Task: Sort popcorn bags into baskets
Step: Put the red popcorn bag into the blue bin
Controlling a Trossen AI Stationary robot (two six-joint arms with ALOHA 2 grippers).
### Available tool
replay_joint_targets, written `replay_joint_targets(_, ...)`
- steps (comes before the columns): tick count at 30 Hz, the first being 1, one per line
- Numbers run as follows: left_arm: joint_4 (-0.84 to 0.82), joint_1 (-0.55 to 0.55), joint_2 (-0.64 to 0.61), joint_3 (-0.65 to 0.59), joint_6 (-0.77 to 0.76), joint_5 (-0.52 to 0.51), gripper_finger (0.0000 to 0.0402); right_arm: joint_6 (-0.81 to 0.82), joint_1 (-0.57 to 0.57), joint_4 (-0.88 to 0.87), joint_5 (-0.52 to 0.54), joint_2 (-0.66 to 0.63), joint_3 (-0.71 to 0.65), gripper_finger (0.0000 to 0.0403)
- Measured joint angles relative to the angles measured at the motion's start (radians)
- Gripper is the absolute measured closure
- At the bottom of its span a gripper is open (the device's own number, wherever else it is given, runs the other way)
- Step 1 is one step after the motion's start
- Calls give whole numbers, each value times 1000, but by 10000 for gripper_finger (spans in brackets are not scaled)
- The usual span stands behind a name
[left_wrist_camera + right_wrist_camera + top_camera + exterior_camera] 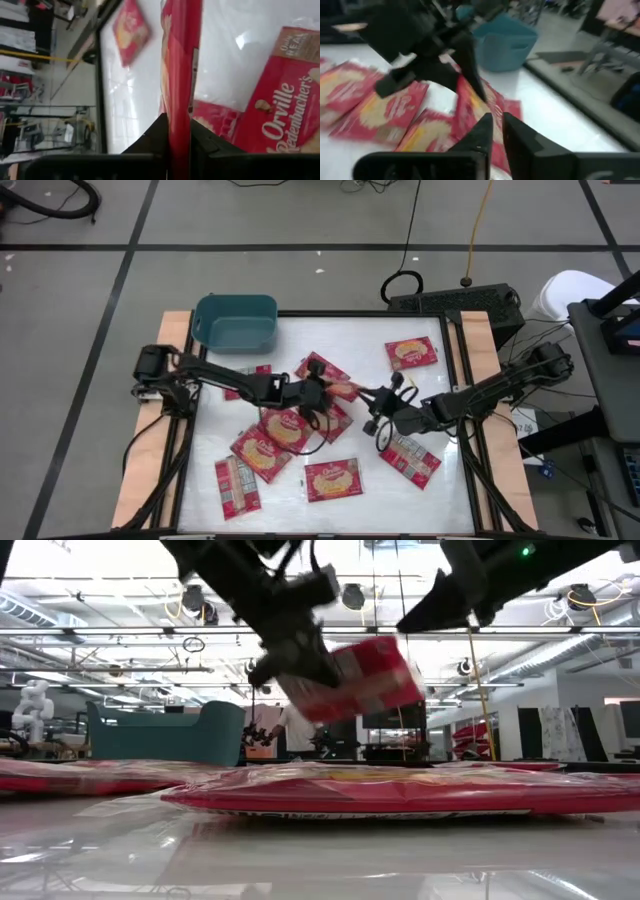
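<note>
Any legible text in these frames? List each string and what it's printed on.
"Orville Redenbacher's": white script on the flat popcorn bag lying on the table, left wrist view.
"REAL": on the tan corner panel of that same bag; the small word above it is too blurred.
Bag held in the left claw: edge-on, unreadable.
Other popcorn bags: lettering too small.

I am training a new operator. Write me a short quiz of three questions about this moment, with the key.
1. True or false: the teal-blue rectangular plastic tub holds no packet.
2. The left gripper has its jaws: A. open and empty; B. shut on a flat red popcorn packet; C. inside the tub.
3. Fill in: the held packet hangs ___ the other red packets lying on the white table.
Key: 1 true; 2 B; 3 above.
</note>
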Motion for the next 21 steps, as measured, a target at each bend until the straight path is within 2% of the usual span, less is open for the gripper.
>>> replay_joint_targets(4, -156, 3, -103, 1, -59, -59, 384, 8, 27, 6, 69, -1, 0, 334)
replay_joint_targets(8, -286, 11, -204, -1, -145, -99, 374, 79, 38, 0, 57, 8, -1, 322)
replay_joint_targets(11, -384, 21, -287, -1, -187, -181, 364, 136, 45, 5, 13, 10, -23, 321)
replay_joint_targets(14, -502, 34, -364, -1, -219, -265, 373, 215, 61, 6, 4, 10, -53, 321)
replay_joint_targets(21, -715, 107, -479, -2, -296, -369, 383, 339, 108, 33, 4, 10, -132, 320)
